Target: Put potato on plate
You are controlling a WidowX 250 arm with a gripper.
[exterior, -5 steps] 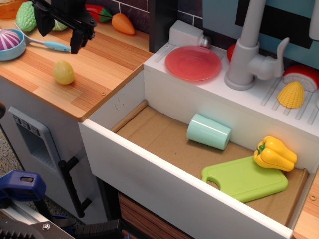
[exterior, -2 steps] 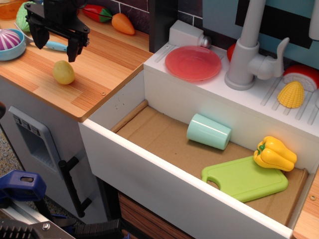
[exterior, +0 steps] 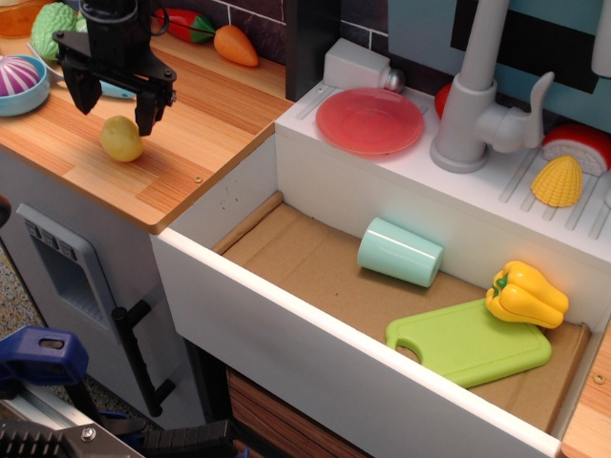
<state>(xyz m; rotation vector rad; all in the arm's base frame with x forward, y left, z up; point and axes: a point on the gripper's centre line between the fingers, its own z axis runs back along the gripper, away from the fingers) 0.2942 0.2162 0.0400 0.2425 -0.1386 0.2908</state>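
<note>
Hand descending over potato, pick not yet made.

Over the last second the hand [exterior: 115, 103] has dropped almost straight down; its fingers are spread wide and now straddle the potato [exterior: 121, 138], which has not moved on the wooden counter [exterior: 205, 119]. No contact visible yet. The plate [exterior: 370, 121] sits empty on the white sink ledge, well apart to the right. Judgement: approach nearly complete; lowering further and closing come next.
</note>
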